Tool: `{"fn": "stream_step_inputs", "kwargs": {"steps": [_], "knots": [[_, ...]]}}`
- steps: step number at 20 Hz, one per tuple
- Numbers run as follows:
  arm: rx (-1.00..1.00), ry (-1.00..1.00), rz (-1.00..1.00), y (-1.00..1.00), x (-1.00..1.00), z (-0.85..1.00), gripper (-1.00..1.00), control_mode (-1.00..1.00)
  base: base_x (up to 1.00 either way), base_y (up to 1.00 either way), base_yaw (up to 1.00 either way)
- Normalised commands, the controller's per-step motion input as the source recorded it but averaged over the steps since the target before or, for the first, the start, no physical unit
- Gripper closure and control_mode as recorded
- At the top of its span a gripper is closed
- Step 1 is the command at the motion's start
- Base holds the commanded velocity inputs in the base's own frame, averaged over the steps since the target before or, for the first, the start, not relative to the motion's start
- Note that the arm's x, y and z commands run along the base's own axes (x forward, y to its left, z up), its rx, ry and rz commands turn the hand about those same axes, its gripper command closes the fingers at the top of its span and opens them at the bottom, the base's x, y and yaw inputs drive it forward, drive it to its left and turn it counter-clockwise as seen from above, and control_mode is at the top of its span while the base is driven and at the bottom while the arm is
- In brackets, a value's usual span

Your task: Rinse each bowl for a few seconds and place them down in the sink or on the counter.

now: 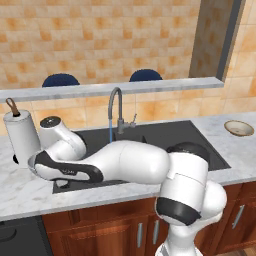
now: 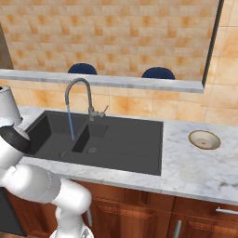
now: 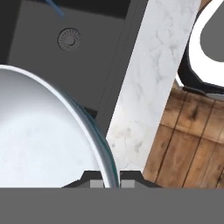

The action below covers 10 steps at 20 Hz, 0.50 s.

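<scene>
Pale blue bowl (image 3: 43, 131), white inside, over the dark sink (image 3: 39, 48); gripper (image 3: 111, 181) clamped on its rim, fingertips either side. Tan bowl (image 2: 204, 139) on counter (image 2: 195, 172), right of sink. Tap (image 2: 76, 95) apparently running: thin blue stream.

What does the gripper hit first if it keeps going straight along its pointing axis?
Probably the counter in front of the sink. The gripper, shut on the rim of the pale blue bowl, looks down at the counter strip by the sink's front rim. Depth is unclear, and the bowl goes with it.
</scene>
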Motion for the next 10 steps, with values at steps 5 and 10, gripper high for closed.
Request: {"fn": "stream_step_inputs", "kwargs": {"steps": [5,10], "knots": [[0.0,0.0,0.0,0.6,-0.06,-0.13,1.0,-1.0,0.0,0.0,0.0],[0.0,0.0,0.0,0.36,0.0,-0.28,1.0,-1.0,0.0,0.0,0.0]]}}
